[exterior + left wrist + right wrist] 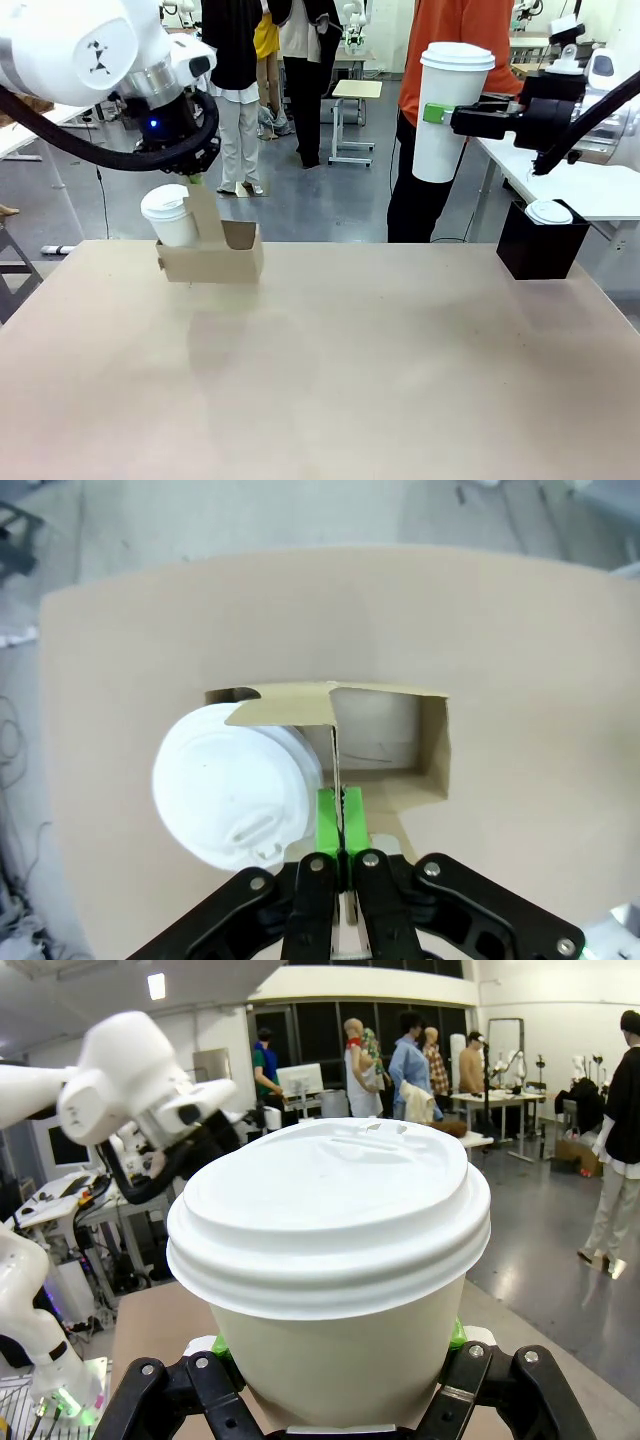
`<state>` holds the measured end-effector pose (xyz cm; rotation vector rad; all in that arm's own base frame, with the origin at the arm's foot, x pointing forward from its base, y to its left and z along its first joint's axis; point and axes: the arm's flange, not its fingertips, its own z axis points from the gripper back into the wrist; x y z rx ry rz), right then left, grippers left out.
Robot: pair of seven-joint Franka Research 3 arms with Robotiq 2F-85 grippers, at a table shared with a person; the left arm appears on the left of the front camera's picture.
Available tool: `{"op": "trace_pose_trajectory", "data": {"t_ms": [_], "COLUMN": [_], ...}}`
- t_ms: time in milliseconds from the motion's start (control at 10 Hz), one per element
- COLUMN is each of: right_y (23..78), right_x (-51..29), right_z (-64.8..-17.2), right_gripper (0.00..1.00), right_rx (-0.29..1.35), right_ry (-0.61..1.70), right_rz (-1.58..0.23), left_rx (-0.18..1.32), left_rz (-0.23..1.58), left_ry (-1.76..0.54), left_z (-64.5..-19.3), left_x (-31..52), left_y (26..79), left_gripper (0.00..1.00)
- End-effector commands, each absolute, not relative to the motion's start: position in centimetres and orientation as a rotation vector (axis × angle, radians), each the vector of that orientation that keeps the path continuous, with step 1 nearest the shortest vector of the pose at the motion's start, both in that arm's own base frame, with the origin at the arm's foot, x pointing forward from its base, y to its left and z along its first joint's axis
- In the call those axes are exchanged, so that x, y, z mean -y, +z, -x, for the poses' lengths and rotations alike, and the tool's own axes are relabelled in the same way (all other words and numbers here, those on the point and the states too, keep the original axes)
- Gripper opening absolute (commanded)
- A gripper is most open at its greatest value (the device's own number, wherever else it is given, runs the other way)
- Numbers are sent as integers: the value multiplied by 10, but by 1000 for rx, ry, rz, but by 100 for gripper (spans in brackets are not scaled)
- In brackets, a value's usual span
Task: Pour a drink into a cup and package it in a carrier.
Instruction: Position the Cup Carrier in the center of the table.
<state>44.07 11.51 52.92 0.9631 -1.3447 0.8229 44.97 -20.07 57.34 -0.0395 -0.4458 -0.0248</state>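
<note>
The cup (440, 150), tall, white and capped with a white lid (458, 56), was held upright in the air at the far right, above the table's (350, 370) edge and in front of a person in an orange top (450, 25). The right gripper (445, 118) had its green-padded fingers clamped on the cup's sides. Well apart to the left, the carrier (210, 262) was near the table's far edge; whether it rested on the table could not be told. A shorter lidded white cup (172, 215) sat in one pocket, and the other pocket (385, 735) was open. The left gripper (340, 820) had its fingers pinched together on the upright handle panel (205, 215). A black box (540, 245) with a white lid on top (549, 211) stood at the far right.
</note>
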Motion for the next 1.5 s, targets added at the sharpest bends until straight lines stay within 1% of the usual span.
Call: {"op": "trace_pose_trajectory", "data": {"t_ms": [0, 200, 500, 600, 800, 1100, 1300, 1400], "right_y": [533, 533, 533, 533, 533, 533, 533, 533], "right_x": [-117, -117, -117, -117, -117, -117, -117, -117], "right_z": [-442, -442, -442, -442, -442, -442, -442, -442], "right_gripper": [80, 80, 80, 80, 80, 80, 80, 80], "right_rx": [1354, 1354, 1354, 1354, 1354, 1354, 1354, 1354], "right_ry": [823, 823, 823, 823, 823, 823, 823, 823], "right_rz": [-972, -972, -972, -972, -972, -972, -972, -972], "left_rx": [509, 498, 459, 453, 379, 365, 339, 301], "left_rz": [8, 6, -15, -16, -30, -16, -2, -4], "left_ry": [-37, -13, -3, -8, -45, -40, -19, -43], "left_z": [-407, -370, -339, -335, -335, -333, -335, -337], "left_x": [238, 279, 326, 336, 358, 377, 384, 384], "left_y": [575, 571, 545, 537, 521, 506, 496, 490], "left_gripper": [2, 2, 2, 2, 2, 2, 2, 2]}}
